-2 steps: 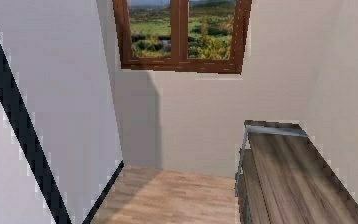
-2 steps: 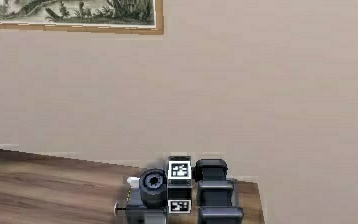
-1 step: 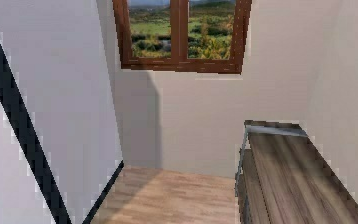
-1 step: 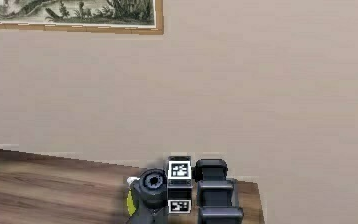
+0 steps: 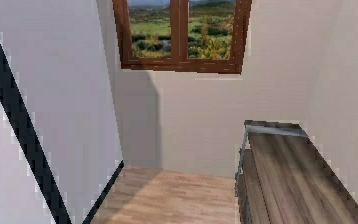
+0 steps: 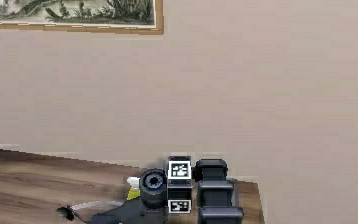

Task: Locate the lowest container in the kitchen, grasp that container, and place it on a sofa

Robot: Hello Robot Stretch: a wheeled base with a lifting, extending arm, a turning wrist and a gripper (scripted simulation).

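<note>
Hand (image 6: 92, 211) low at a dark brown wooden surface (image 6: 37, 172), fingers lying along it; cannot tell its state, nor whether anything is held. Beyond, a plain beige wall (image 6: 237, 90). Whereabouts of the lowest container: cannot tell. Probably light, rigid, perhaps slick-sided; best taken across the body just below the rim.

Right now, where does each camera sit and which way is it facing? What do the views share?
Forward view: on the robot, facing ahead and somewhat down at a brown wood-framed window, light wooden floor and dark wooden tabletop.
Arm side view: on the robot's body, facing out to the arm's side at a pale wall with a framed picture; the dark square arm bar, white marker squares and gripper show.
Shared: probably the same dark wooden tabletop.
</note>
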